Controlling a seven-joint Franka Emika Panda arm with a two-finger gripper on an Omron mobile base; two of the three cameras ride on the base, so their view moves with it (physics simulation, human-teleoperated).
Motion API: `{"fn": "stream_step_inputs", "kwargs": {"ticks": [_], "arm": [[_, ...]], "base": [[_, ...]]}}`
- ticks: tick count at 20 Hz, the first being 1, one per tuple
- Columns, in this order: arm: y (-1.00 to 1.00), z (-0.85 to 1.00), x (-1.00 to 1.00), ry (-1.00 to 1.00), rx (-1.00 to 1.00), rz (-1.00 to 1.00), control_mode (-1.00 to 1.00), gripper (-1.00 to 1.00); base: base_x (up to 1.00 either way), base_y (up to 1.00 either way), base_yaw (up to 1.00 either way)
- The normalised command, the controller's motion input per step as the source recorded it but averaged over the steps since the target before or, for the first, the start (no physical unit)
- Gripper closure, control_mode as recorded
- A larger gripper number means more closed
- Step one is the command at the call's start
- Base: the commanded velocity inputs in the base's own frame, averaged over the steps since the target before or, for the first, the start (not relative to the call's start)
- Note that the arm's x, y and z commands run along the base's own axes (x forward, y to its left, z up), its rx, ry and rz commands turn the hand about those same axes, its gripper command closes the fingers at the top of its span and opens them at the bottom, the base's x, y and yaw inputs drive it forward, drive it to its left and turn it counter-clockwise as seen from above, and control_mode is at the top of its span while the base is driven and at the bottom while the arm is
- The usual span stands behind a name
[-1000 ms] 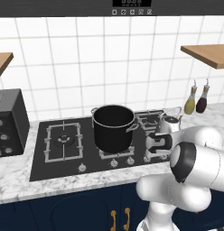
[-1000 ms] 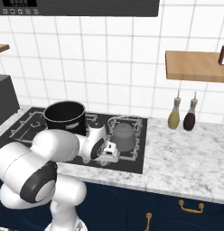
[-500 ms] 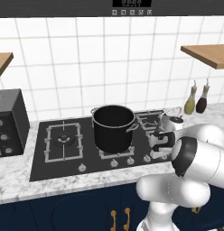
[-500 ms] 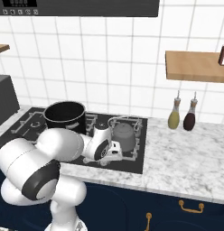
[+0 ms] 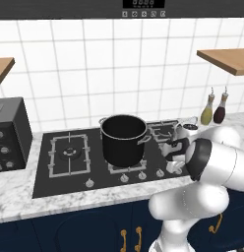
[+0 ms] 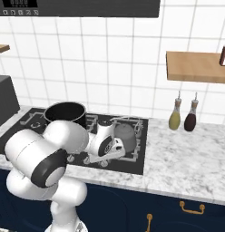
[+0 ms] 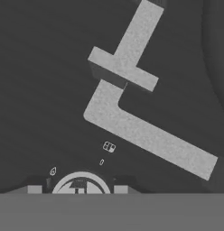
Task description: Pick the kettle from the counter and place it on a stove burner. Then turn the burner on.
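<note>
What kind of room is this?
It looks like a kitchen. There is a black cooktop with a black stockpot on it, set in a marble counter, and oil bottles stand by the white tiled wall.

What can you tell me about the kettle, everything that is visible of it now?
The kettle is a small, squat vessel of dull grey metal. It stands upright on the nearer right-hand grate of the black cooktop, no longer on the counter. The robot's white wrist covers its left side in the right base view, so lid, spout and handle are hard to make out. In the left base view only its top shows behind the arm. The black stockpot stands apart to its left.
</note>
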Motion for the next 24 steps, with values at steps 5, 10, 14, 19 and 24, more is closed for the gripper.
{"fn": "stream_step_inputs", "kwargs": {"ticks": [5, 10, 14, 19, 24], "arm": [[0.01, -0.37, -0.04, 0.00, -0.11, 0.21, -1.00, 1.00], [0.00, -0.31, -0.15, 0.00, -0.08, 0.24, -1.00, 1.00], [0.00, -0.15, -0.34, -0.01, -0.04, 0.22, -1.00, 1.00], [0.00, -0.02, -0.70, -0.11, -0.03, 0.19, -1.00, 1.00], [0.00, 0.00, -0.63, -0.09, -0.01, 0.20, -1.00, 1.00]], "base": [[0.00, 0.00, 0.00], [0.00, 0.00, 0.00], [0.00, 0.00, 0.00], [0.00, 0.00, 0.00], [0.00, 0.00, 0.00]]}}
